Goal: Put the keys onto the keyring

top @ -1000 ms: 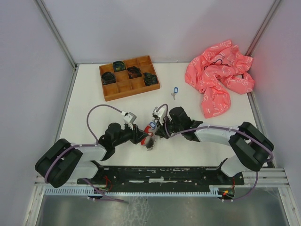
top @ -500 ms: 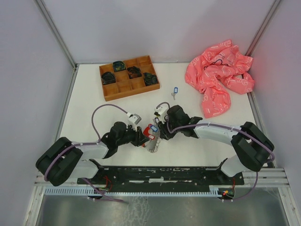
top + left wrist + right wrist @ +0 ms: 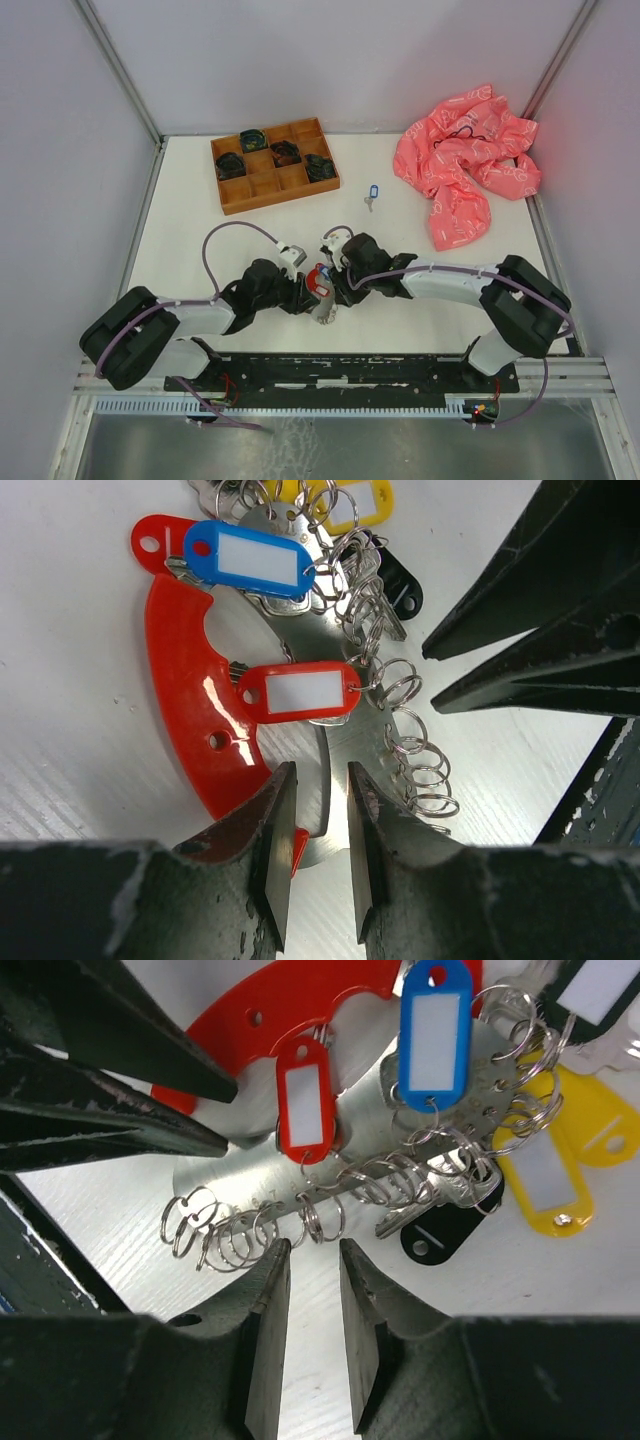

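Observation:
The keyring (image 3: 345, 750) is a silvery plate with a red curved handle (image 3: 185, 680) and a row of small split rings (image 3: 260, 1230). It lies on the table between both arms (image 3: 324, 302). Keys hang from its rings, with a blue tag (image 3: 255, 560), a red tag (image 3: 303, 1100), yellow tags (image 3: 545, 1175) and a black tag (image 3: 440, 1235). My left gripper (image 3: 318, 768) is part open at the plate's narrow end beside the handle tip. My right gripper (image 3: 313, 1247) stands open and empty, just short of the rings. One blue-tagged key (image 3: 372, 192) lies alone farther back.
A wooden compartment tray (image 3: 275, 200) holding dark items stands at the back left. A crumpled pink cloth (image 3: 465, 160) fills the back right corner. The two grippers face each other closely near the table's front edge.
My right gripper has opened and let go of the key bunch. The left arm has moved a little toward the front edge, and the keyring now lies flatter with more red showing.

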Robot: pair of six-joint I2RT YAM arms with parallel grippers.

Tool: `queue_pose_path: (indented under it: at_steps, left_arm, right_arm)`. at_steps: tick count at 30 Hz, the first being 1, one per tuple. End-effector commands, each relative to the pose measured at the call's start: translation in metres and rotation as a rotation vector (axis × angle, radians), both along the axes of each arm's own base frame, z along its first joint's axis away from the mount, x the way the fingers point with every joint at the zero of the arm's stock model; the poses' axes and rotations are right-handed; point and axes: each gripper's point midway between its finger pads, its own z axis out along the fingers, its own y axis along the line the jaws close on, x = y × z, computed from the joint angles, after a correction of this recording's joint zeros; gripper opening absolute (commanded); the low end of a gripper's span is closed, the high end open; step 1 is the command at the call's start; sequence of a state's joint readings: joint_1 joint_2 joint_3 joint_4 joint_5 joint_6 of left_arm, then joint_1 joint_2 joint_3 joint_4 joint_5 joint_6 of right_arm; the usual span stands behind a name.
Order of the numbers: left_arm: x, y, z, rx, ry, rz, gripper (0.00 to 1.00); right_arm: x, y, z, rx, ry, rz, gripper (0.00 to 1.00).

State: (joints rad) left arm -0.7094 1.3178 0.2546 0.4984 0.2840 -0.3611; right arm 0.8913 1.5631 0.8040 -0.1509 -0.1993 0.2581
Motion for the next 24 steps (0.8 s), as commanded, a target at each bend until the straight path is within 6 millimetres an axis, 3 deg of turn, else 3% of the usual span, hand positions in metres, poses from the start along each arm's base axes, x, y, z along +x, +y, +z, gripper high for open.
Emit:
queue_pose_path:
  at_steps: [1,19,24]
  left_arm:
    - [0.01,-0.005,0.007,0.006,-0.045,0.001,0.34]
    - [0.009,-0.006,0.002,0.017,-0.03,0.005,0.33]
    - [0.008,-0.005,0.002,0.019,-0.031,0.008,0.33]
  right_arm:
    - [0.025,0.019,0.018,0.062,-0.075,-0.053,0.34]
    - [0.012,0.041,0.015,0.135,0.029,0.004,0.23]
    - [0.017,0.036,0.008,0.09,0.033,-0.04,0.24]
